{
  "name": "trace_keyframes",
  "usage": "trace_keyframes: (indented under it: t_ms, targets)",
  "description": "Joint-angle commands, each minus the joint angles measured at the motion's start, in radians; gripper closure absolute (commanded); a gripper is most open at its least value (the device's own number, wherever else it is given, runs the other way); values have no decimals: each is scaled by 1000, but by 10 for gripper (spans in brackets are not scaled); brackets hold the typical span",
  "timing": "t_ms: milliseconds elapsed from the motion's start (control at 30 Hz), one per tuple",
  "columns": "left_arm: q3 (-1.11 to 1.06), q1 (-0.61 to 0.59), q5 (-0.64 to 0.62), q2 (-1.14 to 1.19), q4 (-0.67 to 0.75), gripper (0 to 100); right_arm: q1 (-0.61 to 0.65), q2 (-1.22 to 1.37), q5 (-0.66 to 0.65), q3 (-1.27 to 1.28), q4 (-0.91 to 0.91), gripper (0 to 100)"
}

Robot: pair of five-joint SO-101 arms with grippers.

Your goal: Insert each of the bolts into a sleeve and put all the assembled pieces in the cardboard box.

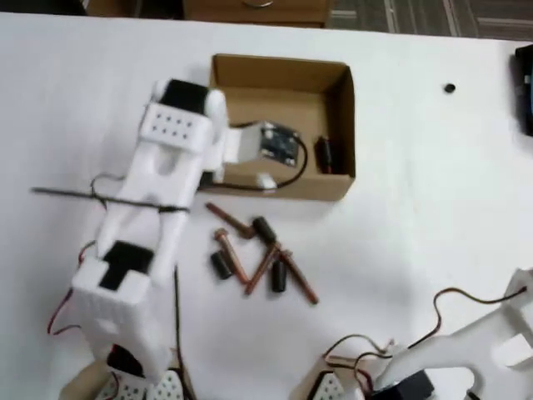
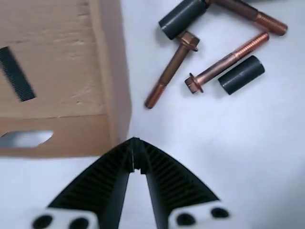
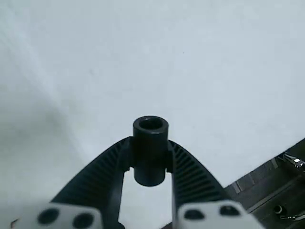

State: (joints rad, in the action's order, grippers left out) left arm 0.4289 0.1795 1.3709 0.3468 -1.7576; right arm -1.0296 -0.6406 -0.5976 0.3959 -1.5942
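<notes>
With right tool [image 3: 150,145] pinching a sleeve [image 3: 150,131] and left tool [image 2: 137,143] pressed together beside the cardboard box [image 2: 112,62], take a bolt [image 2: 172,69] from the table [image 2: 238,143] just nearer, by its head, keeping shank free.

- A flat white counter [image 1: 416,217] carried everything.
- An open brown cardboard box [image 1: 279,68] sat on its base toward the counter's far side.
- Several copper-coloured metal bolts [image 1: 229,221] lay loose in a crossed cluster on the bare surface, just beside the box's near wall.
- Short black cylindrical sleeves [image 1: 221,265] lay on their sides among the bolts, some touching them.
- A small round black object [image 1: 450,87] lay alone, well apart from the box and the cluster.
</notes>
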Motion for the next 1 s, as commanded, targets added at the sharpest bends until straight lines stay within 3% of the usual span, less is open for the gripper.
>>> trace_keyframes:
  t_ms: [0,200,333,500,833,967]
  targets:
    - [45,18,408,40,-21,976,-38,-36,-14,-6,-7,979]
    - [7,66,411,114,-23,972,-30,-36,-6,-6,-24,979]
    - [-76,89,413,117,-21,892,-30,-36,-9,-6,-21,979]
    - [-119,95,428,127,-11,884,-27,-36,-9,-6,-19,979]
    - [-263,115,433,127,206,884,-5,-36,-9,-6,-21,980]
    - [-263,114,433,124,227,884,-5,-36,-9,-6,-24,980]
